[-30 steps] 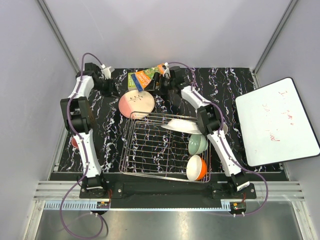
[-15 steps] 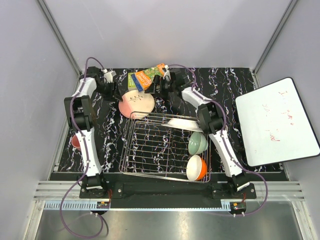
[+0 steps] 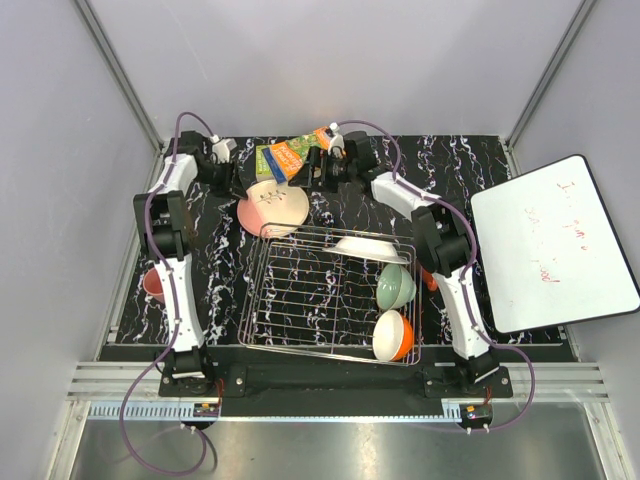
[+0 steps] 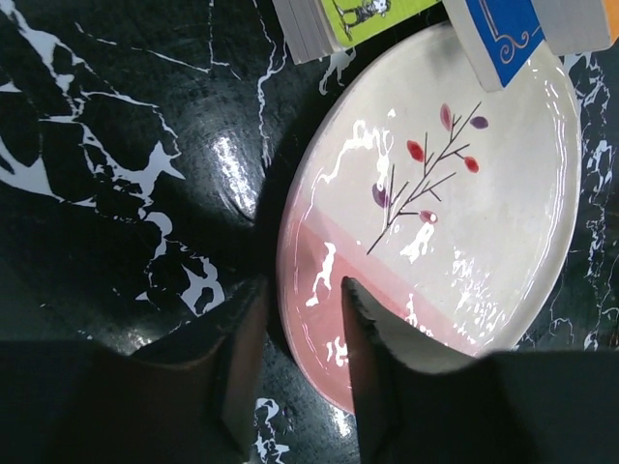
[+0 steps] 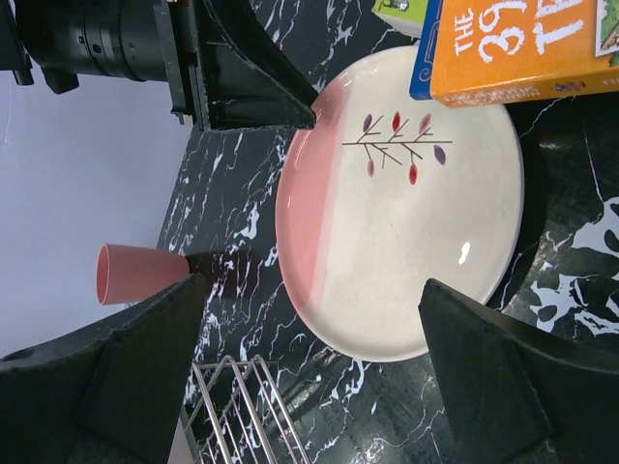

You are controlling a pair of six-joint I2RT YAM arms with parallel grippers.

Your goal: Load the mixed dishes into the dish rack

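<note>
Our left end effector (image 4: pixel 302 290) stands partly open across the pink rim of the pink-and-cream plate (image 4: pixel 455 193), one finger over the table (image 4: pixel 116 145), the other over the glaze; it grips nothing yet. The right end effector (image 5: pixel 314 285) hangs wide open above the plate, empty. The plate lies flat just behind the dish rack (image 3: pixel 300 290), and the books (image 5: pixel 522 48) overlap its far edge. We fear a lift will drag the books, or the glossy rim will slip out.

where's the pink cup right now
In the top view the pink cup is near the left edge of the table, outside the dish rack and to its left.
</note>
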